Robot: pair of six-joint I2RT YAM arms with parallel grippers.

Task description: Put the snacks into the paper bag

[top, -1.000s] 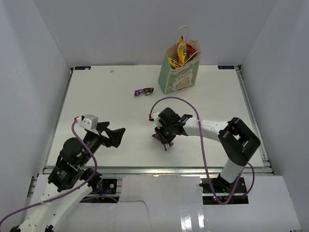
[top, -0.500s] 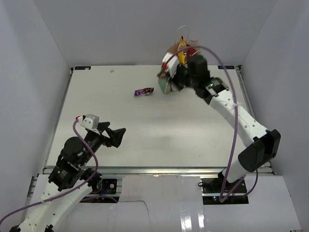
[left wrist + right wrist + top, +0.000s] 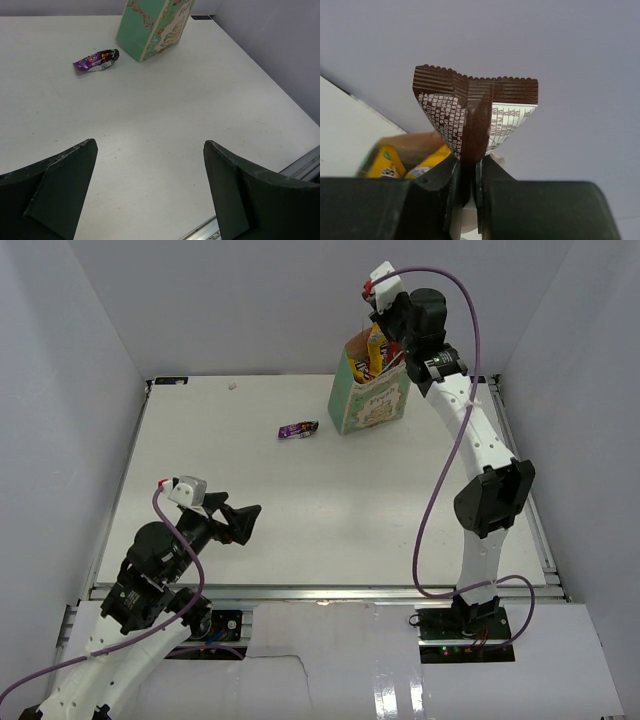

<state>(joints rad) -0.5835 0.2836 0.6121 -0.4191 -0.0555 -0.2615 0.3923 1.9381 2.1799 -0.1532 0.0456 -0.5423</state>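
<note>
- High over the open top of the paper bag, at the far side of the table, the right gripper was pinched tight on a brown-white bar wrapper.
- That wrapper was dark brown with a zigzag top edge. It had tiny white print on one side and a white patch with dark print on the other. It stuck straight up from between the two fingers.
- The paper bag stood upright. It was mint green with a cream curly label on the front, and a thin white loop handle rose from its top.
- A yellow candy packet poked out of the bag's top. From the right wrist view, yellow showed just under the gripper, inside the bag's brown rim.
- A small purple wrapper lay flat on the table, near the bag on its left side and not touching it.
- The left gripper hung over the near left part of the table, well apart from the bag. Its two dark fingers were spread wide and held nothing.
</note>
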